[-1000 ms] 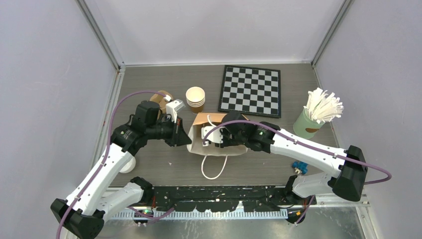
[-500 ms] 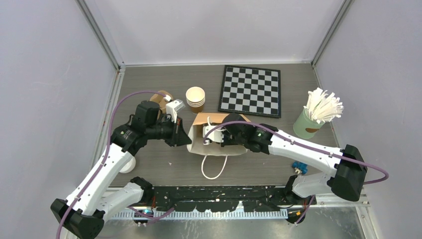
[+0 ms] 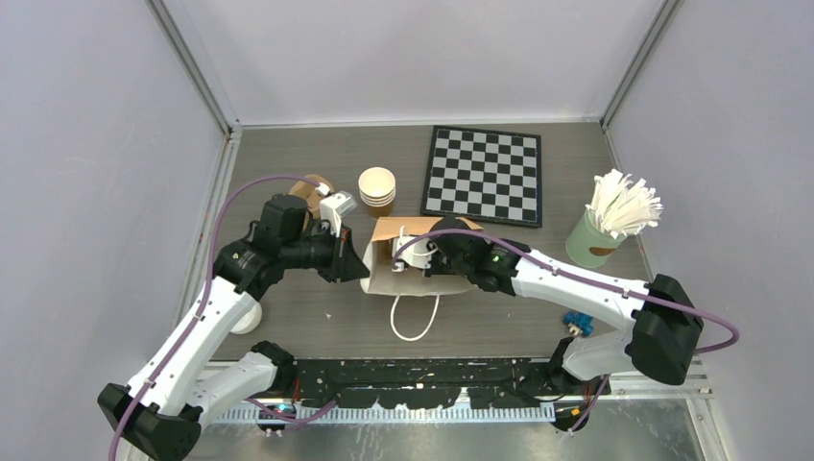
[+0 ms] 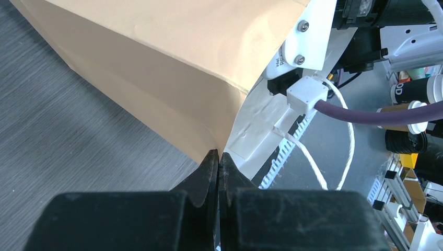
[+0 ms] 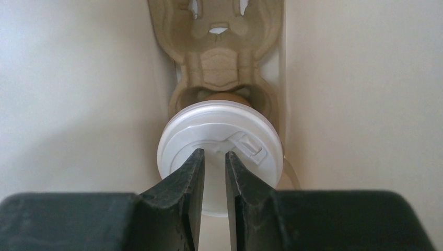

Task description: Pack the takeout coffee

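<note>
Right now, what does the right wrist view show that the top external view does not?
Only the right wrist view: the round white plastic lid of the takeout coffee cup, a moulded brown pulp cup carrier behind it, the right fingers nearly together in front of it. Only the top external view: the black-and-white chessboard, the stack of lidless tan paper cups, the green cup of white sticks. Both: the brown paper bag, its inside in the first, its outside in the second.

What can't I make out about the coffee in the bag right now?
- Cup body: right wrist view, hidden behind its lid; top view, hidden inside the bag.
- Right tool: whether it touches the lid is unclear; top view, its fingertips are hidden.
- Tray: far end cut off by the top edge, right wrist view.
</note>
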Tool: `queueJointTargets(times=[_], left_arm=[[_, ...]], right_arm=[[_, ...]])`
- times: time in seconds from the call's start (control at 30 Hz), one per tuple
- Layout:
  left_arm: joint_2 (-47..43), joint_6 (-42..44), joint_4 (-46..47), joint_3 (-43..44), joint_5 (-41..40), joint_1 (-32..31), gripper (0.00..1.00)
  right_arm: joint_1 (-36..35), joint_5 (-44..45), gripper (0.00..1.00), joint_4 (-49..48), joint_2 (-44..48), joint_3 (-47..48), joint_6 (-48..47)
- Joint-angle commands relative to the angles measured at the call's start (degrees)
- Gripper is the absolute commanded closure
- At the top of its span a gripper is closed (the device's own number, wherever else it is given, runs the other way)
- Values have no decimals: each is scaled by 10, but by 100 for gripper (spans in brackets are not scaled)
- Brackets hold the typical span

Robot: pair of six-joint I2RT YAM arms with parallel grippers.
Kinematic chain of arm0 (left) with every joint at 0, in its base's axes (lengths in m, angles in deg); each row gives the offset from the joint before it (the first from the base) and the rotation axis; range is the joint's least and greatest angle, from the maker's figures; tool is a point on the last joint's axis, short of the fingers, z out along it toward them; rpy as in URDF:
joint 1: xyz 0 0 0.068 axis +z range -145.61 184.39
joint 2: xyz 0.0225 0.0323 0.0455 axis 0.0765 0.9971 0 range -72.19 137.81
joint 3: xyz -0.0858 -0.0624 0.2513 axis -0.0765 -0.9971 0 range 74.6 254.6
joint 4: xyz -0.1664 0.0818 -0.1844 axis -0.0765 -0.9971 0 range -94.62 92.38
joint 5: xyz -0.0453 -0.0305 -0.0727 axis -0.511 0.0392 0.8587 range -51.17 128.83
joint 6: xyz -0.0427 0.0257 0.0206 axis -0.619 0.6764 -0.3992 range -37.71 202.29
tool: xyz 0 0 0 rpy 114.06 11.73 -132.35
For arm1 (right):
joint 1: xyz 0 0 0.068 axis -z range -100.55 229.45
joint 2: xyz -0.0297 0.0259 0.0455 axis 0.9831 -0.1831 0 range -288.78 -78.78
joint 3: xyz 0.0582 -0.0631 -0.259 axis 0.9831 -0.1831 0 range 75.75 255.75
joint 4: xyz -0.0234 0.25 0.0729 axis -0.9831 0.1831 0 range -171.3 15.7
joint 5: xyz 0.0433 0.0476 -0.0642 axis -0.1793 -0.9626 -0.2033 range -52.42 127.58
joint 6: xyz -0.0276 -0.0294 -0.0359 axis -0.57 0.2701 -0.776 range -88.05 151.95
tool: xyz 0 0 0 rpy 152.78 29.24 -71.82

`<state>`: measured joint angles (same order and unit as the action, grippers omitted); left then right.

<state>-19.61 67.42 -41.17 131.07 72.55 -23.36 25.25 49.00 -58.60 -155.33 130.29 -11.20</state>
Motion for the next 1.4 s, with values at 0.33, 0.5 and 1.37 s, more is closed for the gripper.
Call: queueJointTargets(times=[0.33,0.5,1.37], left_arm=[[-6,-6,11,16,13,-1,100],[-4,-8,8,24,-2,-1,100],[53,-91,-74,128,-29,-1,100]], right_arm=[[17,6,74,-32,-1,2,19],[16,-15,71,22,12,42,41],[-14,-180,60,206,65,191,134]])
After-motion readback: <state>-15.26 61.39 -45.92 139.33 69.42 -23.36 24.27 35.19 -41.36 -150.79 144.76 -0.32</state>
